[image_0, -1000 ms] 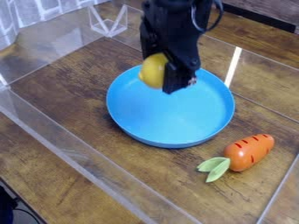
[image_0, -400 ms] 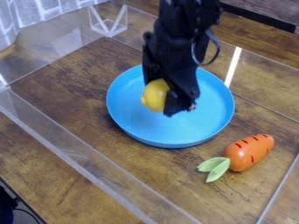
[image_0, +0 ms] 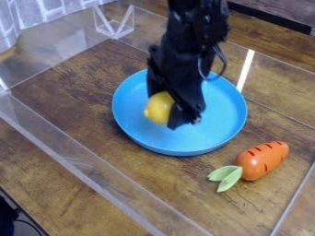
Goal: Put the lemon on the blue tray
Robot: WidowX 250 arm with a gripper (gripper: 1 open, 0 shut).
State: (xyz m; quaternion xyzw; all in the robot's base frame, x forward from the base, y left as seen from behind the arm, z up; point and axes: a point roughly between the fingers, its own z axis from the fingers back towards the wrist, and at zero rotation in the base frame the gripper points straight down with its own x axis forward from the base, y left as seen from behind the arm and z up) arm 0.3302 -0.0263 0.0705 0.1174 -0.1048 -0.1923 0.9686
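Black robot gripper (image_0: 170, 109), pointing steeply downward, its fingers pinching the small smooth yellow lemon (image_0: 157, 109) from both sides. The lemon sits low over the left inner part of the large round bright-blue plastic tray (image_0: 222, 124); contact with the tray floor cannot be determined. Near the tray's lower right rim, an orange toy carrot with green leaves (image_0: 253, 161) lies on the dark wooden table (image_0: 74, 111).

lemon (image_0: 157, 109) in the tool (image_0: 171, 109) over the tray (image_0: 219, 127), carrot (image_0: 261, 159) on the table (image_0: 74, 101) right of tray
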